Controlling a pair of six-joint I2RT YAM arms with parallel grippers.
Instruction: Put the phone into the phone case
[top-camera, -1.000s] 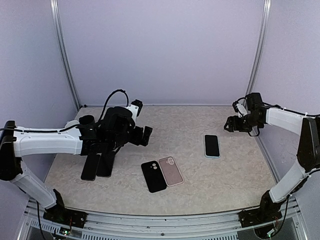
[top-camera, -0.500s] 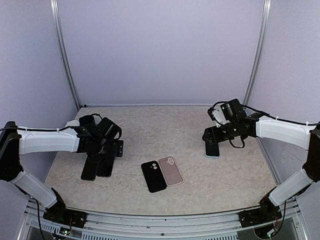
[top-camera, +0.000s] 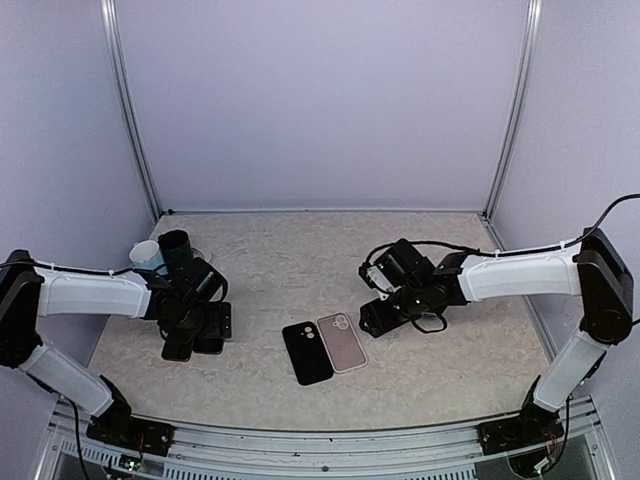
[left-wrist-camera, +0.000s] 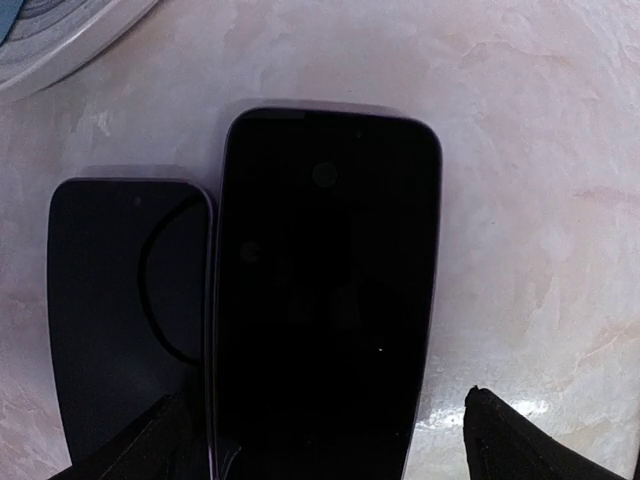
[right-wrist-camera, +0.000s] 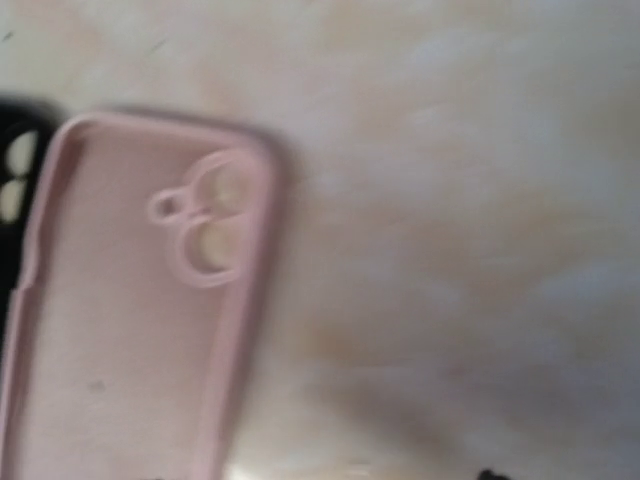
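So the marbled beige desk has both arms reaching in low over it. The left arm is bent down over the left side and the right arm stretches in toward the middle.

Phones are on the left side of the desk: a big dark phone lying flat, screen up, with a smaller dark phone right beside it, edges touching or close to it. The left fingers hang right above them and are spread apart. One tip is over the smaller phone and the other is over bare desk, just past the big phone's far edge, and nothing is gripped.

The cases are at the front middle, well apart from the phones. The pink case lies open side up, with the black case right next to it. The right fingers sit just beside the pink case's top corner. That wrist view is blurry and barely shows them, but they're apart.

A dark cup and a pale cup stand behind the left arm.
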